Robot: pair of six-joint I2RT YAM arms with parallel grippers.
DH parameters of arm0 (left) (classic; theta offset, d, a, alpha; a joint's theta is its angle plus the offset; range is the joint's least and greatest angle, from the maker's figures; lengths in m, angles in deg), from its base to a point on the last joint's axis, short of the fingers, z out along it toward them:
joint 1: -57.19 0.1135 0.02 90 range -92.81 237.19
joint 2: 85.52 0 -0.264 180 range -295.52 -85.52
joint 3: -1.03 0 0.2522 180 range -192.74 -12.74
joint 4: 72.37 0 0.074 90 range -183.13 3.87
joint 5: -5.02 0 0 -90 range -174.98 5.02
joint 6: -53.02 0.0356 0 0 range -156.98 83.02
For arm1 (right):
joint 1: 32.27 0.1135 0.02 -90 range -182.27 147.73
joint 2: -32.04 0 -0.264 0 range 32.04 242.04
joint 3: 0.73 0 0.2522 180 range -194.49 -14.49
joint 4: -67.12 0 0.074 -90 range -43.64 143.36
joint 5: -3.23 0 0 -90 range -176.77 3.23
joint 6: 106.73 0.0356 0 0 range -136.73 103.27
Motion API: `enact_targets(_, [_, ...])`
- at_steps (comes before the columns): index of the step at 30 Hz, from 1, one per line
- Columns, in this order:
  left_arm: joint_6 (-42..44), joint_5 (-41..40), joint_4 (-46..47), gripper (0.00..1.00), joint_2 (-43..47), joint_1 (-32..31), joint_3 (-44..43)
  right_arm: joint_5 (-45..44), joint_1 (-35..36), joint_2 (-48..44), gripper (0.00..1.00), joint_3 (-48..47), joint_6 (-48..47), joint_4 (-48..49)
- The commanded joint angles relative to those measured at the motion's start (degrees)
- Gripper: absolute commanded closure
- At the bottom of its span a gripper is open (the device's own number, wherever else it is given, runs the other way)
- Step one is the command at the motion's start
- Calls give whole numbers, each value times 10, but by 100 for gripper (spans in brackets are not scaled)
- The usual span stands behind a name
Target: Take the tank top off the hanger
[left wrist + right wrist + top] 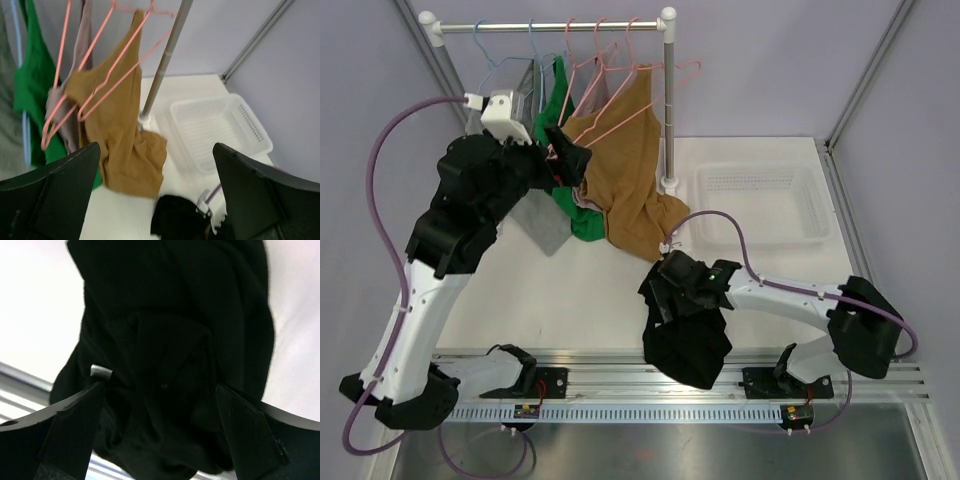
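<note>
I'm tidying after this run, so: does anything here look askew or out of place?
The brown tank top hangs lopsided on its pink hanger, one strap high, the other shoulder slumped, its hem bunched on the table. A black garment lies crumpled at the table's near edge, spilling over the rail.

Bright, even light; blurry wrist views

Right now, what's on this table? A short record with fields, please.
rack: white, far left
hangers: pink and blue, on the rack
brown top: on a pink hanger, lower end on the table
green top: left of the brown top
black cloth: heaped at the near edge
basket: white, right of the rack
left fingers: open, by the hung tops
right fingers: open, over the black cloth
</note>
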Motion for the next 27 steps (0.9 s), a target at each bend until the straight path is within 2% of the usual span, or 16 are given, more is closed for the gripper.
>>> enact_targets(1, [-15,-41,-16,1,69,0,96,-51,21,57,1,-26,16,21])
enact_targets(6, [-22,-65,-45,1,206,1,243,-49,25,120,9,-28,20,38])
enact_targets(7, [-20,-65,-46,1,223,0,263,-51,26,133,13,-28,21,40])
enact_targets(8, [-17,-65,-53,1,239,1,278,-46,26,137,20,-29,20,44])
enact_targets(9, [-13,-67,-56,1,273,1,293,-41,28,143,41,-31,16,49])
enact_targets(11, [4,-75,-53,1,306,1,339,-41,33,137,61,-34,9,55])
enact_targets(12, [11,-83,-47,1,336,1,358,-40,35,130,81,-37,5,55])
enact_targets(13, [21,-88,-44,1,353,1,387,-39,36,110,96,-45,0,51])
enact_targets(14, [22,-93,-40,1,365,1,402,-43,36,96,100,-51,-4,44])
enact_targets(21, [9,-137,-11,1,448,1,501,-157,34,-34,100,-164,-45,-93])
enact_targets(26, [6,-159,-23,1,445,3,512,-242,-4,-47,100,-322,-107,-180])
enact_targets(27, [5,-164,-24,1,444,4,512,-243,-35,-40,100,-365,-118,-186])
